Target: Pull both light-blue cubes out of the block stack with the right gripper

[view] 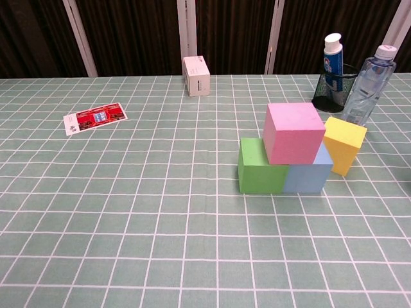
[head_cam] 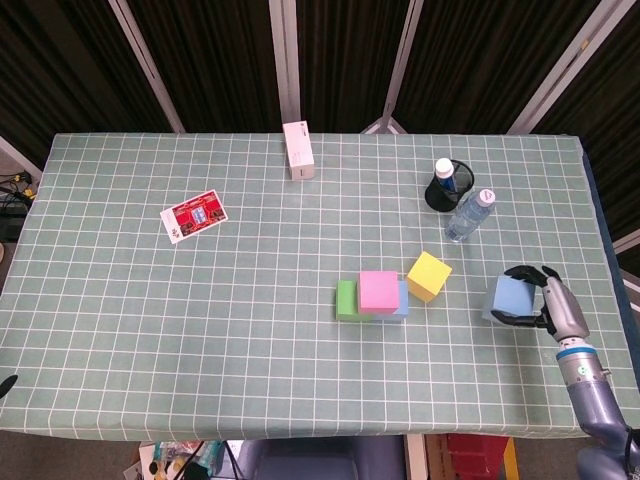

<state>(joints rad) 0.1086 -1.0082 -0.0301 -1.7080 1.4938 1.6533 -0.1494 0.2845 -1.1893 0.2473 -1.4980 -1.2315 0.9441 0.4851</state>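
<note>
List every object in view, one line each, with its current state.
Right hand: fingers around a light-blue cube, near the table's right edge.
Held light-blue cube: out of the stack, in the right hand.
Second light-blue cube: still in the stack, under the pink cube.
Pink cube: on top, resting across green and light-blue.
Green cube: on the table, bottom row.
Yellow cube: tilted beside the stack.
Water bottle: upright, capped.

A table [head_cam: 120, 330] covered by a pale green cloth with a white grid fills most of both views. Behind it, across the top of the frame, dark pleated curtains [head_cam: 215, 60] are hung between slanted pale metal posts [head_cam: 286, 60]. Even light is cast throughout.
</note>
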